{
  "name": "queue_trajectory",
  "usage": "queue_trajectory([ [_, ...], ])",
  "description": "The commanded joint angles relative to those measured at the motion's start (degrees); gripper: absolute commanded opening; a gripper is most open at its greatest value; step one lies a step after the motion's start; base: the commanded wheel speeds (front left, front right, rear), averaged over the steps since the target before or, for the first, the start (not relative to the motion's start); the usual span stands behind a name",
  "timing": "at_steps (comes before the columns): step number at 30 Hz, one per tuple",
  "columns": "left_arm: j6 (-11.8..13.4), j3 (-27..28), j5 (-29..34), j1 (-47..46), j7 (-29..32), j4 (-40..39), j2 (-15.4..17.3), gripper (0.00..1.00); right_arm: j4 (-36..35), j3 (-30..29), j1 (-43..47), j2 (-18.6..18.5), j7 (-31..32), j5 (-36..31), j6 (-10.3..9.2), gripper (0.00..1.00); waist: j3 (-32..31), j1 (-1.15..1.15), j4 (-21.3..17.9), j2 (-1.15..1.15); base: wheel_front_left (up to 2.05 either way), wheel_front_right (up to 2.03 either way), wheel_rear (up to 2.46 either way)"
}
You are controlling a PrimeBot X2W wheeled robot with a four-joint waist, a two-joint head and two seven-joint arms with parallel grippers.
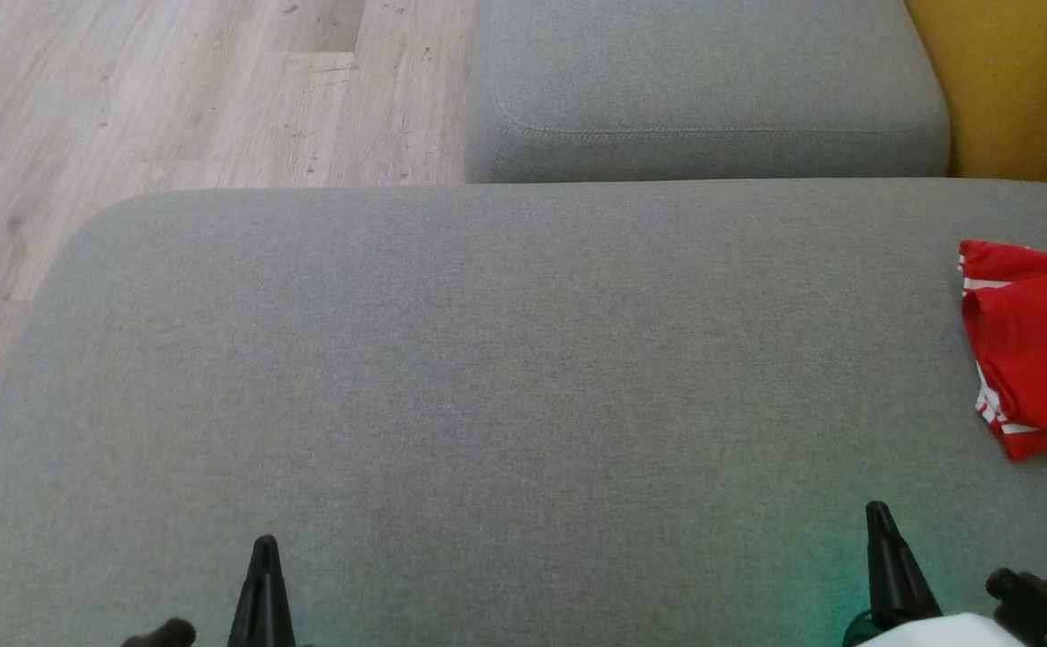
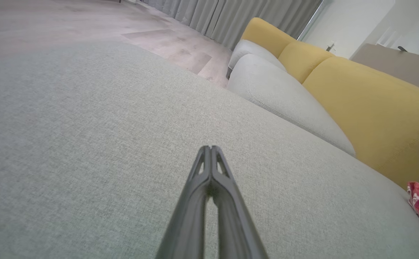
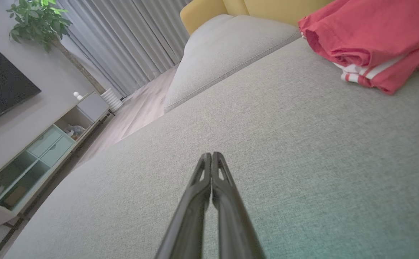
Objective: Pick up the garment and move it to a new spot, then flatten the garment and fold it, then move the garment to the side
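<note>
Left gripper (image 2: 210, 147), grey cushion (image 2: 87, 144), wood floor (image 2: 180, 46) beyond.

Closed right gripper (image 3: 212, 155), red garment (image 3: 367, 36) beyond.

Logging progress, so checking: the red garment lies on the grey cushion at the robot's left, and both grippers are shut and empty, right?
Wrong side: the red garment lies on the grey cushion at the robot's right, as the head view shows. The left gripper and right gripper are indeed shut and empty.
</note>
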Motion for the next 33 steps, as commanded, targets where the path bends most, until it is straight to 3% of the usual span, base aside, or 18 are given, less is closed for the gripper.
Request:
queue_trajectory([
  [1, -0.5, 1.1, -1.2, -2.7, 0.1, -1.5, 0.7, 0.0, -1.7, -0.1, -2.9, -1.0, 0.4, 1.4, -0.02, 0.0, 0.0, 0.0, 0.0, 0.0, 0.0, 0.0, 0.0],
  [33, -3.2, 5.4, -24.0, -7.7, 5.2, -0.4, 1.1, 0.0, -1.6, -2.4, -8.0, -1.4, 5.4, 24.1, -0.03, 0.0, 1.0, -0.01, -1.7, 0.0, 0.0, 0.0, 0.0],
])
